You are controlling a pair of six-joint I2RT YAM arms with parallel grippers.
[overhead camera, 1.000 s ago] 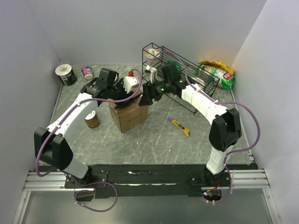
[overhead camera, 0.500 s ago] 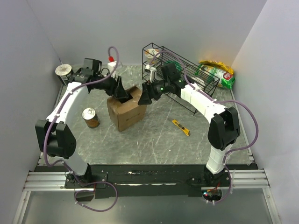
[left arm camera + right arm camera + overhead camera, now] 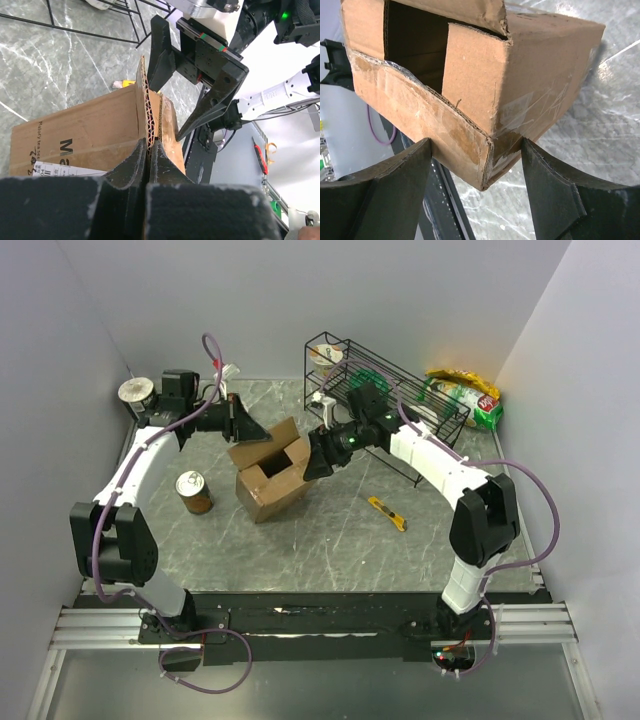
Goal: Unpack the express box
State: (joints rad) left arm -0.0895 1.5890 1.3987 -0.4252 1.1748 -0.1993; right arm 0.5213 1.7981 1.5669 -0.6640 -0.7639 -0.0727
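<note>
With left gripper (image 3: pixel 150 148) pinching the flap (image 3: pixel 148 102) at the box's (image 3: pixel 270 490) 11 o'clock and right gripper (image 3: pixel 476 145) spread astride its 3 o'clock corner, a hard pull may tip it.

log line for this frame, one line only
express box: top open | left gripper: shut on flap | right gripper: open around box corner

Dark inside the brown corrugated cardboard express box (image 3: pixel 470 80); its white shipping label (image 3: pixel 60 171) is half covered.
In the right wrist view the box opening is a black hollow with nothing inside made out, and the picture's top edge clips the far flap. In the left wrist view the blurred dark jaws of the left gripper (image 3: pixel 148 145) hide the label's lower part, and its print is too small to read. From above, the contents of the black wire rack (image 3: pixel 400 405) are too small to name.
</note>
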